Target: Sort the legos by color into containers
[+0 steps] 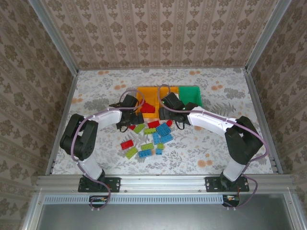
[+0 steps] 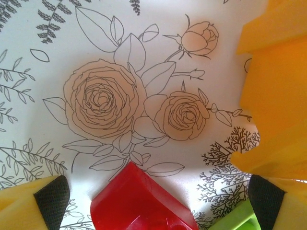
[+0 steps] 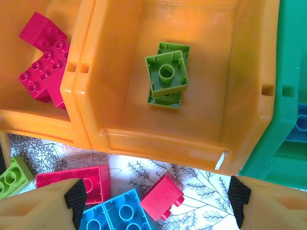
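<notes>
- The left pincer (image 2: 158,196) is spread wide and clamps nothing. A red lego (image 2: 139,203) lies on the surface (image 2: 96,57) between its fingers, and a lime lego (image 2: 235,218) lies beside its right finger.
- The right pincer (image 3: 156,199) is wide open and empty. Just ahead of it sits the middle orange bin (image 3: 240,96), which holds stacked lime bricks (image 3: 167,76).
- A loose red brick (image 3: 163,196) and a blue brick (image 3: 115,213) lie under that pincer.
- The legos look light, rigid and glossy. They would probably slip if pinched by the corners or studs, so close squarely across two flat, opposite side walls.
</notes>
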You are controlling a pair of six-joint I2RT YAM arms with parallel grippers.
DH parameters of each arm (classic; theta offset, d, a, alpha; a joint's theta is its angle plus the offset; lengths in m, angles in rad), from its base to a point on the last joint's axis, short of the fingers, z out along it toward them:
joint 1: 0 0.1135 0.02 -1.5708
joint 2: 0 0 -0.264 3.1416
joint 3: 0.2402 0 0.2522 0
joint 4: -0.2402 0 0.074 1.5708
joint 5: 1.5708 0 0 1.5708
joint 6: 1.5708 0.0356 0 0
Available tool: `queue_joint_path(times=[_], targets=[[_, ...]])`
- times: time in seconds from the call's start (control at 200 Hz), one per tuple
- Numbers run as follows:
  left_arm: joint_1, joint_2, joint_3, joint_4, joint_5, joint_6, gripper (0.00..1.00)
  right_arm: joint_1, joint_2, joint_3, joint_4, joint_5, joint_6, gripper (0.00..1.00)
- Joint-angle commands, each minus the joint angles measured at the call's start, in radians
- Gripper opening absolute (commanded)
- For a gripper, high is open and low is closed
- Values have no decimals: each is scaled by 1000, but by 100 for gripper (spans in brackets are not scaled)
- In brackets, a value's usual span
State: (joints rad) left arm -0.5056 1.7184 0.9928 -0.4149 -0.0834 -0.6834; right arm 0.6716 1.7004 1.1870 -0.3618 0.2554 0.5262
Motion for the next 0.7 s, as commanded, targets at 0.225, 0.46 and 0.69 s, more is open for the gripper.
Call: queue_joint_path(times=[0.225, 0.46, 0.69], targets=[[-17, -75, -99, 11, -4, -101, 97, -4, -48, -38, 30, 16, 2, 81], [-11, -78, -108, 6, -24, -133, 90, -6, -60, -70, 57, 17, -3, 82], [4, -72, -114, 35, -10, -153, 81, -7, -83, -96, 60, 25, -14, 83]])
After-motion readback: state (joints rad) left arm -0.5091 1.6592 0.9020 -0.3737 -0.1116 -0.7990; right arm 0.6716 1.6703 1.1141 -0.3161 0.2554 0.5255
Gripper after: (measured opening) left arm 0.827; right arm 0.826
